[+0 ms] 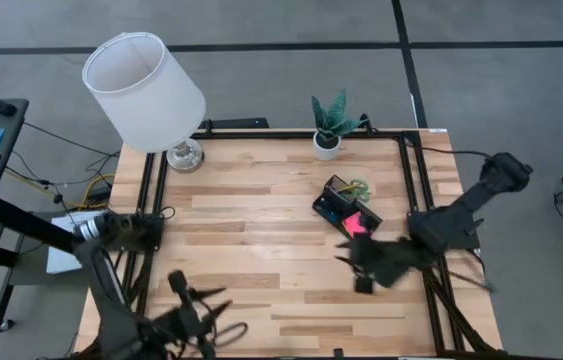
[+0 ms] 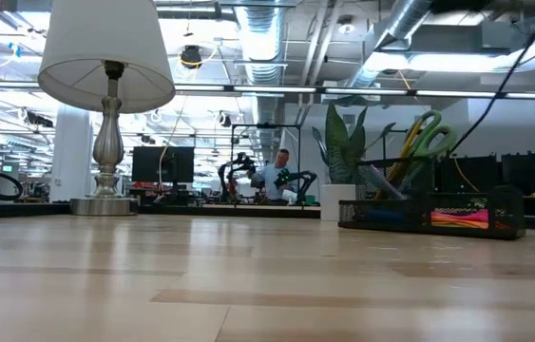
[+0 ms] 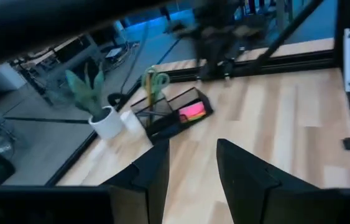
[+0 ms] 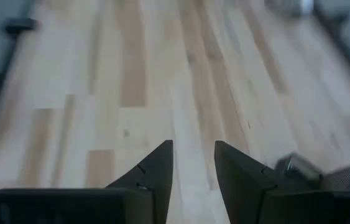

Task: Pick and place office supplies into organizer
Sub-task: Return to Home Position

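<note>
Black organizer (image 1: 346, 205) on the pale wood bench (image 1: 261, 230), right of centre, near the white plant pot (image 1: 327, 145) at the far edge. Green-handled scissors (image 1: 359, 187) upright in its raised back, pink sticky-note pad (image 1: 364, 222) in the low tray part. Right hand (image 4: 194, 143) over bare wood just beside the organizer, toward the near edge, released, nothing held. Left hand (image 3: 193, 142) by the near edge, left of the middle, likewise released and empty.

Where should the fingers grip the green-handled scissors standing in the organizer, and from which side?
Grip the scissors by their green handle loops, coming from above. They stand blades-down in the organizer, so only the handles rise clear of its walls, which would probably block a sideways approach.
</note>
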`<state>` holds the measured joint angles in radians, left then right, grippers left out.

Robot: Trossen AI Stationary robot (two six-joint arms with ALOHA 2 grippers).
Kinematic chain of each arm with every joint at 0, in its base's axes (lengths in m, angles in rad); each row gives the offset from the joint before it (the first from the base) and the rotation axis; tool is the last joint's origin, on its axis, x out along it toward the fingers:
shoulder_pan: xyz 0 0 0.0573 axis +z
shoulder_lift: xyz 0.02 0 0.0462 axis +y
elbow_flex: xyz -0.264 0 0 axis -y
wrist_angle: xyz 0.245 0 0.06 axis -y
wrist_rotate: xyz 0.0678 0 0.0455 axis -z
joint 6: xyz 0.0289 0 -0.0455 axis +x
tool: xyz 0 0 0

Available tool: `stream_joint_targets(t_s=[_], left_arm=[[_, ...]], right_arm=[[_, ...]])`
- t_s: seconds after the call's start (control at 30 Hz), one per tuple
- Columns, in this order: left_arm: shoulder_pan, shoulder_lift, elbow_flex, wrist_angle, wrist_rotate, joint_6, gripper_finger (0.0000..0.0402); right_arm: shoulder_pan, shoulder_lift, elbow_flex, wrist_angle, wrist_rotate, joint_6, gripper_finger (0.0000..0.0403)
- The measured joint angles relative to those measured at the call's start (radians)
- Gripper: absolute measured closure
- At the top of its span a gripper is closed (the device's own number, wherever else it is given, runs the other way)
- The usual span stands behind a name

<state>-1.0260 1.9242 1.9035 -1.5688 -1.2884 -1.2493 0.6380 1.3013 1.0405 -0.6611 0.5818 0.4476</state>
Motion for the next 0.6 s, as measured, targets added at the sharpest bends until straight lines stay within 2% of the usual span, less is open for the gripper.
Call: stream_joint_targets(t_s=[0.07,0.17,0.27,0.33,0.4,0.47,0.6], left_arm=[[0.002,-0.078,-0.090,-0.001,0.012,-0.019,0.0276],[0.006,-0.218,-0.305,0.000,0.016,-0.159,0.0276],[-0.005,-0.368,-0.570,0.009,-0.001,-0.402,0.0276],[-0.017,-0.451,-0.746,0.072,-0.071,-0.548,0.0276],[-0.020,-0.514,-0.906,0.191,-0.171,-0.600,0.0276],[-0.006,-0.567,-1.026,0.325,-0.215,-0.626,0.0276],[0.036,-0.615,-1.171,0.542,-0.181,-0.539,0.0276]], right_arm=[[0.107,-0.048,-0.010,-0.006,0.096,-0.026,0.0290],[0.250,-0.120,-0.076,0.017,0.285,-0.055,0.0290],[0.344,-0.204,-0.186,0.034,0.363,-0.014,0.0290],[0.371,-0.260,-0.292,0.143,0.389,-0.014,0.0290],[0.360,-0.318,-0.404,0.337,0.344,-0.097,0.0290],[0.320,-0.364,-0.513,0.590,0.227,-0.244,0.0290],[0.180,-0.435,-0.691,0.996,-0.080,-0.516,0.0290]])
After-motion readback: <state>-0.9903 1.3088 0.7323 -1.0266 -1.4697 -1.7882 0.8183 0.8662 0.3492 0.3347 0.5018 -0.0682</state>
